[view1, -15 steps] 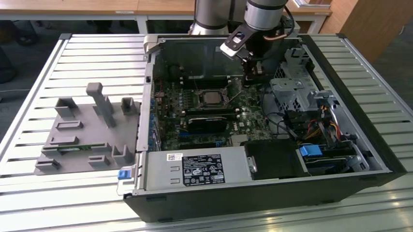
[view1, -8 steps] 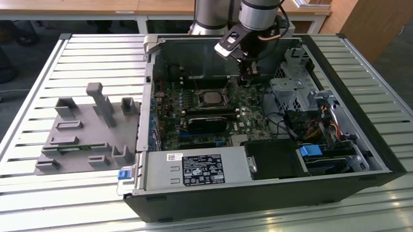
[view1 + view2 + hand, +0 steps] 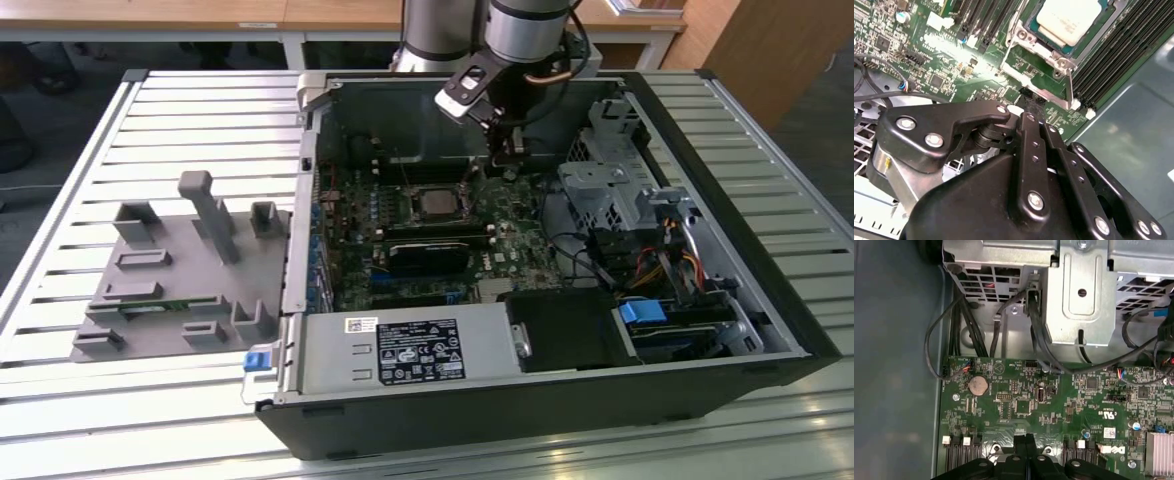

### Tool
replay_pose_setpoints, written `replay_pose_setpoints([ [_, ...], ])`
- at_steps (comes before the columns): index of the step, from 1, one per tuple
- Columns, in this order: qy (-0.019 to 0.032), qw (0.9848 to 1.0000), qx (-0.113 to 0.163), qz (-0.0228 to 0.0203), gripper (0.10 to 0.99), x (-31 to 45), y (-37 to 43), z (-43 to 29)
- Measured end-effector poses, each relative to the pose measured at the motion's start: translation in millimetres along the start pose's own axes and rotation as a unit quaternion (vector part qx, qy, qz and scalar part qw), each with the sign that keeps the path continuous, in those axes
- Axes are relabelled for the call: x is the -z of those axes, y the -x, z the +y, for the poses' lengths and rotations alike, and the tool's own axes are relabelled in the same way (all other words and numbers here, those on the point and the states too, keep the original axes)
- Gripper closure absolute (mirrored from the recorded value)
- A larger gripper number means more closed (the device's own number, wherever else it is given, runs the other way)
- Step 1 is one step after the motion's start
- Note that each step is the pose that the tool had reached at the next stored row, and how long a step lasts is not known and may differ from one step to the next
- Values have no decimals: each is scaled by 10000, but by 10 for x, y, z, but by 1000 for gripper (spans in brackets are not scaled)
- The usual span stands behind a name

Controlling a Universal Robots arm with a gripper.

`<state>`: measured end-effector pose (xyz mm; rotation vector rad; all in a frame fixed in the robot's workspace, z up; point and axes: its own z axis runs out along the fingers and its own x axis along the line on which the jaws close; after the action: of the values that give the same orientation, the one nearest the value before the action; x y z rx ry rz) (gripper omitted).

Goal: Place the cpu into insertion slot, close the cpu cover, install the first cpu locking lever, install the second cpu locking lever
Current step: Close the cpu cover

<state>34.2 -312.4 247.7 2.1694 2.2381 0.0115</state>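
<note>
Though clenched together on nothing, the gripper (image 3: 1025,439) sits near the cpu (image 3: 1069,20).

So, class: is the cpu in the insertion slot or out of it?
In: the cpu lies flat, silvery top up, inside the insertion slot on the green board.

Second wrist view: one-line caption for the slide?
Shut claw tip-down at the green board, beside the insertion slot with the cpu seated inside.

pale silvery square cpu (image 3: 1068,19) lies flat, seated in the dark insertion slot (image 3: 1030,23)
</note>
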Motion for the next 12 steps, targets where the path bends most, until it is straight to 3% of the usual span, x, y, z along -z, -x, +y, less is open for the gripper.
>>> replay_pose_setpoints([
  [12, 0, 10000, 0, 0, 980, 3, -4, -132],
])
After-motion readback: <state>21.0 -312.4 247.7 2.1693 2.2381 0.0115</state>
